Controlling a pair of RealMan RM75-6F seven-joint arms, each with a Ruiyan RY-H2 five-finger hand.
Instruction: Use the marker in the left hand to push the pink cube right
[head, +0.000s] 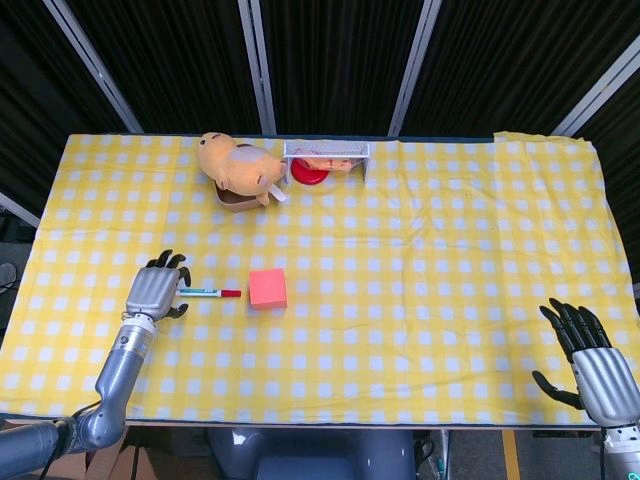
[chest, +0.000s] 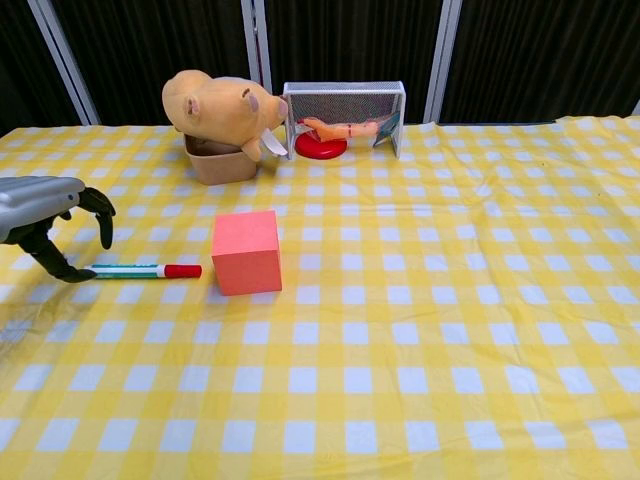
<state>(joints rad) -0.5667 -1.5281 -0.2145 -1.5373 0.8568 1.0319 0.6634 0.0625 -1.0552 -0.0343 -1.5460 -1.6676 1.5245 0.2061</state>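
The pink cube sits on the yellow checked cloth, left of the table's middle. A white and green marker with a red cap lies flat just left of the cube, cap end toward it. My left hand hovers at the marker's white end, fingers apart and curved down over it, holding nothing. My right hand is open near the table's front right corner, far from both; the chest view does not show it.
At the back stand a tan plush animal on a brown bowl and a wire mesh holder with a red dish under it. The cloth edge runs along the front.
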